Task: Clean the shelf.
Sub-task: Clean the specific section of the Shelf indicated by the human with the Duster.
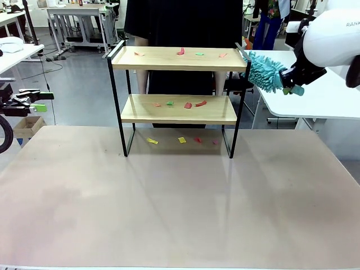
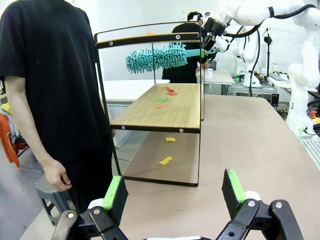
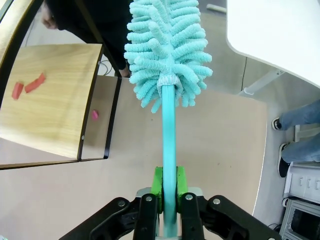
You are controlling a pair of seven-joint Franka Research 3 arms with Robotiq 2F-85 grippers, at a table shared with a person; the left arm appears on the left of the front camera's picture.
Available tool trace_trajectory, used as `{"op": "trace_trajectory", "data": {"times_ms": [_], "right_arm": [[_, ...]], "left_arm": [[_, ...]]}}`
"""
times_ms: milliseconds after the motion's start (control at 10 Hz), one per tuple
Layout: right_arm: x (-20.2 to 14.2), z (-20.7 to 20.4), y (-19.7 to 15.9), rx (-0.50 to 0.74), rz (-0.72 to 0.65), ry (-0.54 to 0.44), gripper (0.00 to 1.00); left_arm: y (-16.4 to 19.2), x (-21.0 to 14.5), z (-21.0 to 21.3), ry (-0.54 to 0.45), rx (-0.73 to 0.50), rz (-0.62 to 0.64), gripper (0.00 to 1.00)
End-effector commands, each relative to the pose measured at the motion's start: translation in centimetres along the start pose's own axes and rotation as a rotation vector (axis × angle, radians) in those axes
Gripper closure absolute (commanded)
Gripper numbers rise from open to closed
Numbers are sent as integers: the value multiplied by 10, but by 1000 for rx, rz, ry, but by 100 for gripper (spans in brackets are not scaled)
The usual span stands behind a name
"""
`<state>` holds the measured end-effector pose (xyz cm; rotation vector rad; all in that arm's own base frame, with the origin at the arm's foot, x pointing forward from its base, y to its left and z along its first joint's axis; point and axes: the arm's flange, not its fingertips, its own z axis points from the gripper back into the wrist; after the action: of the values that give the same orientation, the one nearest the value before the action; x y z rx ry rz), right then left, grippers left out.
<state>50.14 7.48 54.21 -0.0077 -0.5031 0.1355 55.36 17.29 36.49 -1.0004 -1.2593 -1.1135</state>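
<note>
The shelf (image 1: 180,58) stands at the table's far middle, its two wooden boards in a black frame. Coloured paper scraps (image 1: 181,51) lie on the top board, more scraps (image 1: 188,104) on the lower board, others on the table beneath. My right gripper (image 1: 289,85) hovers just right of the top board, shut on the handle of a teal fluffy duster (image 1: 264,71) whose head points at the shelf's right rail. In the right wrist view the gripper (image 3: 169,187) clamps the duster (image 3: 167,45) handle beside the shelf (image 3: 50,95). My left gripper (image 1: 35,100) waits at far left, and its wrist view shows this gripper (image 2: 172,195) open.
A person in black (image 1: 183,22) stands right behind the shelf, one hand (image 2: 59,177) hanging by the shelf's end. The near part of the table (image 1: 180,208) is bare. A white table (image 1: 315,95) sits at the right, behind my right arm.
</note>
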Motion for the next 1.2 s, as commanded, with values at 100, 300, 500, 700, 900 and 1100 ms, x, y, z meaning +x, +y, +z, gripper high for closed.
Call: {"op": "trace_trajectory", "data": {"times_ms": [100,300,500,700,900,1100], "right_arm": [[-4,35,-25,-12,85,78,87],[-21,64,-52,-6,199,152,87],[-45,99,-79,20,316,264,87],[-67,122,-93,80,479,376,87],[-86,132,-98,141,655,464,87],[-108,126,-80,285,901,577,87]], "left_arm": [[-1,1,0,2,1,-4,0],[-1,1,0,2,1,-4,0],[-1,1,0,2,1,-4,0],[-1,1,0,2,1,-4,0],[-1,1,0,2,1,-4,0],[-1,1,0,2,1,-4,0]]}}
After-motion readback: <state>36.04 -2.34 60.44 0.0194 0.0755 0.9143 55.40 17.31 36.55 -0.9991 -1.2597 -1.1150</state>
